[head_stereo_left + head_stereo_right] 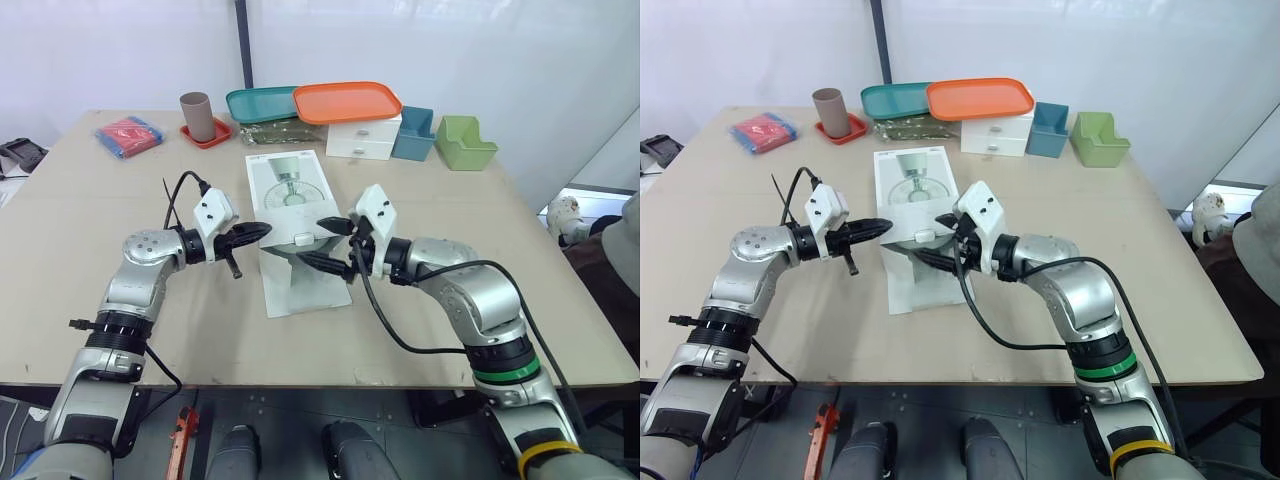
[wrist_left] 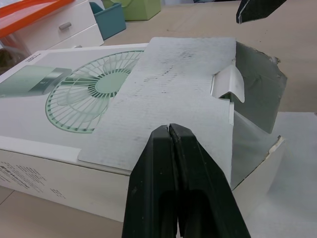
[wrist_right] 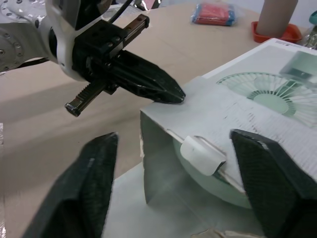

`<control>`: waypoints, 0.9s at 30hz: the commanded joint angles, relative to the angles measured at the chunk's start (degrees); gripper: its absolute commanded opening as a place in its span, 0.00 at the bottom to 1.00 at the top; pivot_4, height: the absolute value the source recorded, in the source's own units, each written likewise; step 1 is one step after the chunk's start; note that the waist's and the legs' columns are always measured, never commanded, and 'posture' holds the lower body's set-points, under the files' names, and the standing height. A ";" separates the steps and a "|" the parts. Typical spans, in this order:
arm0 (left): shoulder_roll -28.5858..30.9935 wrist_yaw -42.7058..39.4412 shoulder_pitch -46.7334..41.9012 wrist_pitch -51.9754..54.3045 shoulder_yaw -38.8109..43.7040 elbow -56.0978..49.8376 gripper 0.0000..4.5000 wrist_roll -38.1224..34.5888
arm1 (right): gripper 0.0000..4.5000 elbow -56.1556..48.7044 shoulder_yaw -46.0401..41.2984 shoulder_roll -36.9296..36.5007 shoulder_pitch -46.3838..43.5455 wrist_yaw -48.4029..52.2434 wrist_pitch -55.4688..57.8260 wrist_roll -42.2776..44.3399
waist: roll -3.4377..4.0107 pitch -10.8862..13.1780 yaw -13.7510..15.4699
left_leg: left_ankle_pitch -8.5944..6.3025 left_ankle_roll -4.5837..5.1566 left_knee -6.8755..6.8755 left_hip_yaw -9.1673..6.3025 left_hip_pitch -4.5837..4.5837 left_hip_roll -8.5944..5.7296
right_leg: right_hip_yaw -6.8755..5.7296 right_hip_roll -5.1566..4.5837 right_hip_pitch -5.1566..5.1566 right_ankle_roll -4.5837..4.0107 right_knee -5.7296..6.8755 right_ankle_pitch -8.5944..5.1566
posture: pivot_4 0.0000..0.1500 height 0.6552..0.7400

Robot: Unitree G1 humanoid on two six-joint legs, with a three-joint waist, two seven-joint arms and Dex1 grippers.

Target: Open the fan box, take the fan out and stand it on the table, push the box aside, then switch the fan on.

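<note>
Locate the fan box (image 1: 288, 190) flat at the centre of the surface (image 1: 100, 220), long axis on the 12-to-6 line, printed side up, open mouth pointing to 6 o'clock. Note the upper end flap (image 2: 173, 89) raised clear of the mouth, tuck tab (image 2: 230, 84) at its free edge, and the lower flap (image 1: 300, 292) spread on the surface at 6 o'clock. Inside the mouth, observe a pale rounded form (image 3: 218, 186), judged to be the fan, not yet drawn out.

Find the left jaws at 8 o'clock of the mouth, pressed together with nothing seen between them, tips touching the raised flap's corner. Find the right jaws at 4 o'clock, spread wide and empty, straddling the mouth and aimed into it. Treat the right arm as better placed for reaching in; plan extraction along the long axis toward 6 o'clock.

Beyond the box at 12 o'clock: orange tray (image 1: 347, 101) and drawer unit (image 1: 362, 140), well apart from both jaws.
</note>
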 commanded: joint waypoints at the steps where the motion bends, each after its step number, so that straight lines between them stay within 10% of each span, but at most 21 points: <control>1: 0.19 -0.25 0.10 0.22 -0.23 1.49 0.02 0.92 | 0.44 -4.31 1.77 -1.52 -2.57 -0.39 3.21 -0.51 | 0.00 0.00 0.00 | 0.00 0.00 -0.01 0.00 0.00 0.00 | 0.00 0.00 0.00 -0.01 0.00 -0.01 | 1.00 1.00; 5: -0.07 -0.21 0.31 0.13 -0.21 1.40 0.02 0.93 | 0.01 -4.23 3.88 -2.97 -3.41 -1.03 5.38 -2.07 | 0.00 0.00 0.00 | 0.00 0.00 -0.02 -0.01 0.00 0.00 | -0.01 0.00 0.00 -0.02 0.00 -0.02 | 1.00 1.00; 27: -1.16 -0.41 -0.23 -1.84 -0.60 3.72 0.02 1.52 | 0.01 -2.64 5.45 -11.64 -0.21 -3.35 10.39 -8.89 | -0.01 -0.01 0.28 | 0.00 0.00 0.06 0.01 0.00 -0.01 | 0.00 -0.03 0.04 -0.02 -0.01 -0.02 | 1.00 1.00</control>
